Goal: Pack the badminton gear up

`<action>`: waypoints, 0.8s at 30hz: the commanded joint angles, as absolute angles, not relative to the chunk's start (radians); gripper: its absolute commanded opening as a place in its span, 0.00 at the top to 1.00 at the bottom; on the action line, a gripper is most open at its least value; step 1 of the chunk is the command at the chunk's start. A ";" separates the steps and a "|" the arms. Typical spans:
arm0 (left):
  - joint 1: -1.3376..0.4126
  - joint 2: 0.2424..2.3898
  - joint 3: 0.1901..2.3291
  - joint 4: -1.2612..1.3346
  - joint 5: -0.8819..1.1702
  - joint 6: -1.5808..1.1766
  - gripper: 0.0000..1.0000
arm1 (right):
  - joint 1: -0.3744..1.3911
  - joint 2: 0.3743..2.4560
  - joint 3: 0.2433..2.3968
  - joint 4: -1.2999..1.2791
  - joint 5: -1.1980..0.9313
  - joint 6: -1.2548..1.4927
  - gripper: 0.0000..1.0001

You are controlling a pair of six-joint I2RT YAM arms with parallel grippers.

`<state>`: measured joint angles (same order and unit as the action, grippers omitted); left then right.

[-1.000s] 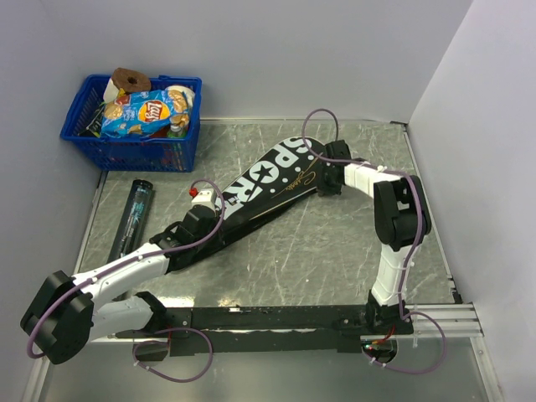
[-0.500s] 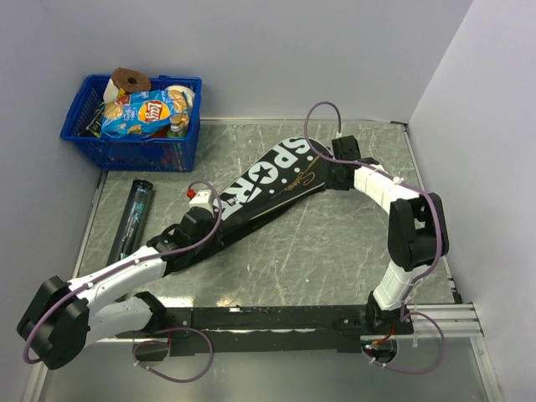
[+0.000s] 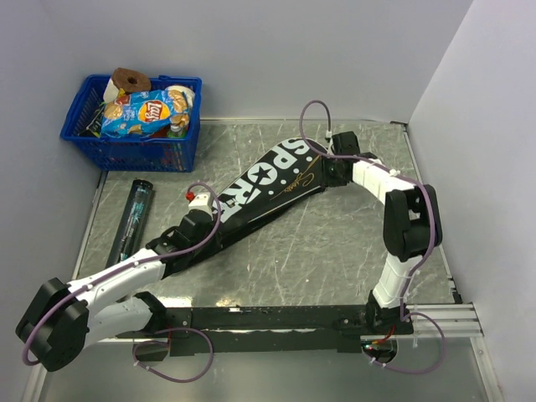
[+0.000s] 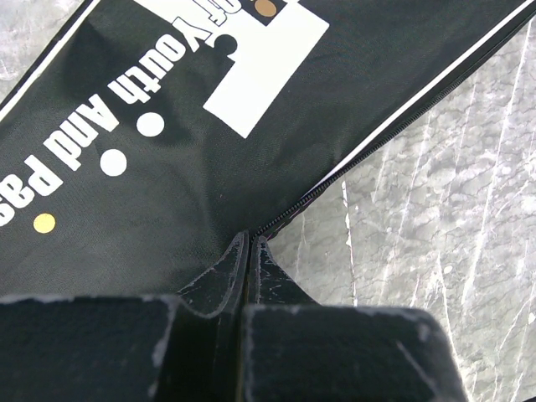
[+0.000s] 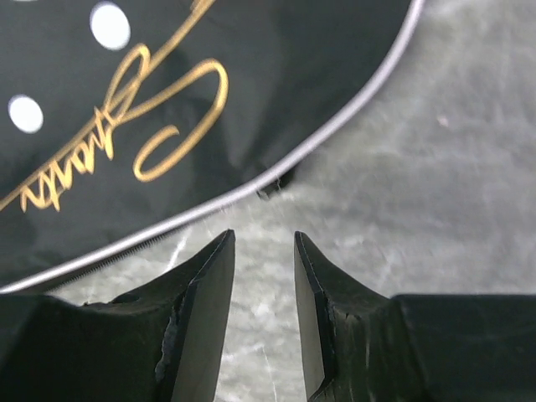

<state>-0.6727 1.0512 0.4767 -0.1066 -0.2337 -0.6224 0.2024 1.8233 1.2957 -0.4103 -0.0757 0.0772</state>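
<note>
A black racket-shaped bag [image 3: 268, 186] lettered SPORT lies slantwise across the table, its wide head at the far right. My left gripper [image 3: 186, 228] is at its narrow near end. Its fingers [image 4: 226, 280] are pressed together, pinching the bag [image 4: 167, 167] at the zip line. My right gripper [image 3: 332, 167] is at the edge of the bag's head, open, with only bare table between its fingers [image 5: 209, 285]. The small zip pull [image 5: 275, 186] lies just beyond their tips, untouched. A long dark tube [image 3: 132, 213] lies left of the bag. No rackets are in view.
A blue plastic basket [image 3: 142, 152] with a crisp packet [image 3: 142, 113] and other items stands at the far left corner. Walls close the table at the back and right. A raised rail runs along the table's near edge [image 3: 276, 316].
My right gripper was shut and is now open. It has shifted a little farther back along the bag's head, with its elbow swinging right. The left arm and bag have barely moved.
</note>
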 commanded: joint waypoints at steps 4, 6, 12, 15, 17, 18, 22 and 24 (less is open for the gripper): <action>-0.672 1.023 0.459 -0.063 -0.225 -0.632 0.99 | 0.196 1.913 1.390 -0.462 -0.100 0.048 0.58; -0.672 1.012 0.457 -0.061 -0.226 -0.632 0.99 | 0.195 1.930 1.399 -0.471 -0.103 0.046 0.58; -0.672 1.014 0.462 -0.063 -0.225 -0.629 0.99 | 0.196 1.957 1.423 -0.495 -0.107 0.048 0.58; -0.673 1.017 0.462 -0.060 -0.224 -0.629 0.99 | 0.195 1.971 1.440 -0.506 -0.115 0.058 0.58; -0.672 1.019 0.462 -0.061 -0.224 -0.627 0.99 | 0.196 1.983 1.448 -0.509 -0.118 0.066 0.58; -0.672 1.017 0.462 -0.061 -0.225 -0.627 0.99 | 0.198 1.990 1.457 -0.511 -0.118 0.071 0.59; -0.673 1.014 0.460 -0.064 -0.227 -0.627 0.99 | 0.196 2.023 1.499 -0.551 -0.111 0.080 0.59; -0.672 1.017 0.460 -0.064 -0.227 -0.627 0.99 | 0.198 2.032 1.508 -0.560 -0.106 0.084 0.60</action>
